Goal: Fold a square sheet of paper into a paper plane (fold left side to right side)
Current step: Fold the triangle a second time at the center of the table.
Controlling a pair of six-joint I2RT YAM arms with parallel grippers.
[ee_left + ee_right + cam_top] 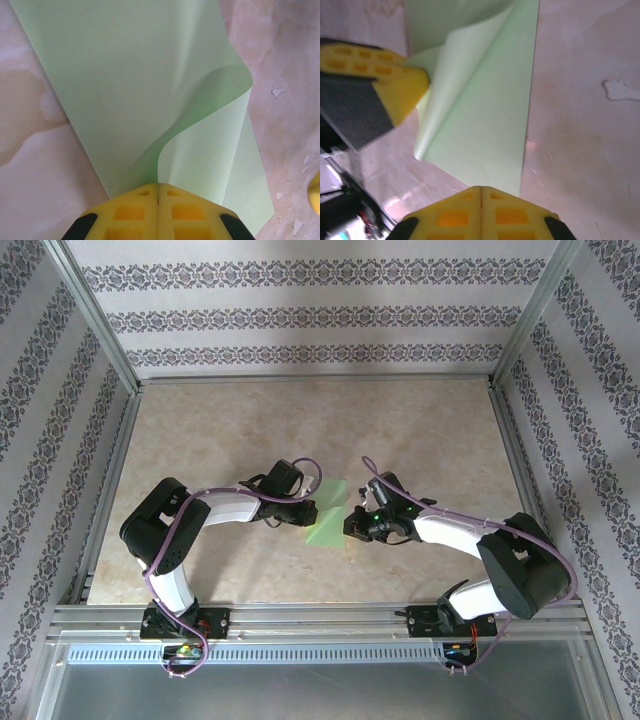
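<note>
The square sheet of paper (326, 519), light green, lies mid-table between the two arms. Its left part is lifted and curls over toward the right (200, 145). My left gripper (159, 186) is shut, and the raised edge of the sheet runs into the seam between its yellow fingers. In the top view the left gripper (311, 510) sits at the sheet's left side. My right gripper (481, 189) is shut with its tip at the sheet's (485, 125) flat right part; I cannot tell whether it touches. The left gripper's finger (395, 85) shows beside the curled flap.
The beige mottled tabletop (300, 430) is bounded by aluminium rails and patterned walls on three sides. Both arm bases stand at the near edge. A yellow bit of the right gripper's finger (315, 192) shows at the right edge of the left wrist view.
</note>
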